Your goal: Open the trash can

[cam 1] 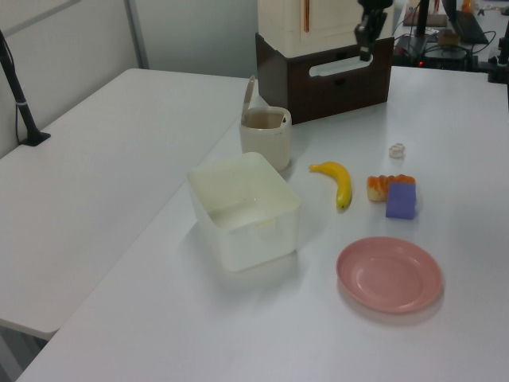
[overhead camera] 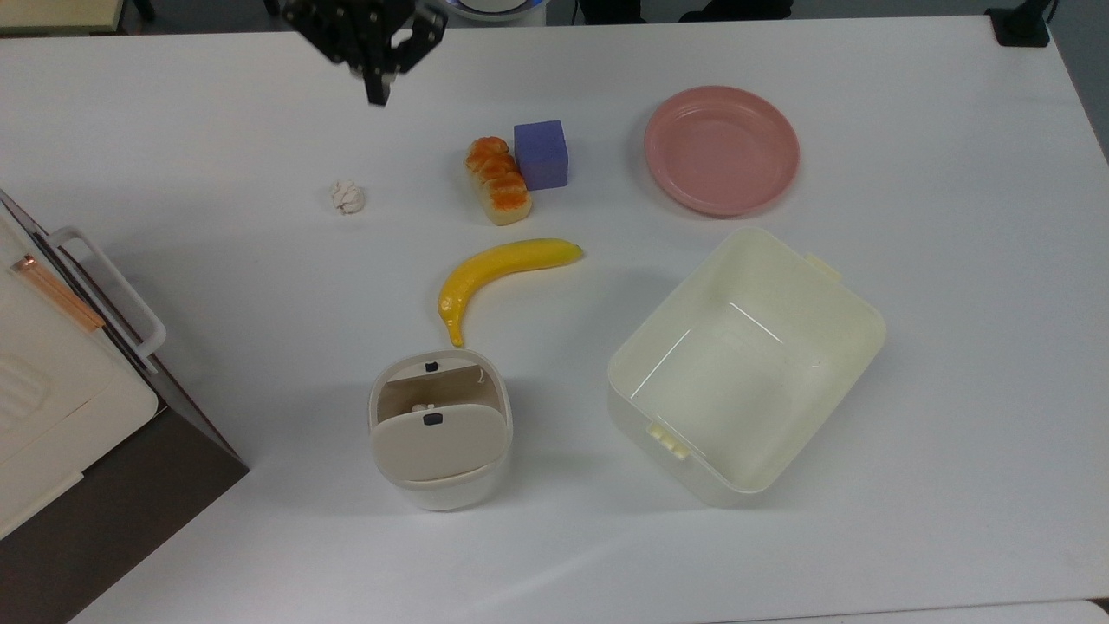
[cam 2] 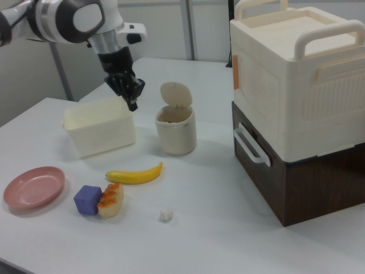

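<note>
Glossy plastic trash can [overhead camera: 440,433], glossy banana [overhead camera: 498,270], matt white table [overhead camera: 910,433].

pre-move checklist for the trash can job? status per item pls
1. Trash can lid up: ok, it stands raised in the right view.
2. Tool clear of the can: ok, well away near the table's far edge in the top view.
3. Tool carrying nothing: ok.
4. Can upright: ok.
5. Banana off the can: ok, its tip ends just short of the rim.
6. Can's contents: cannot tell.
</note>
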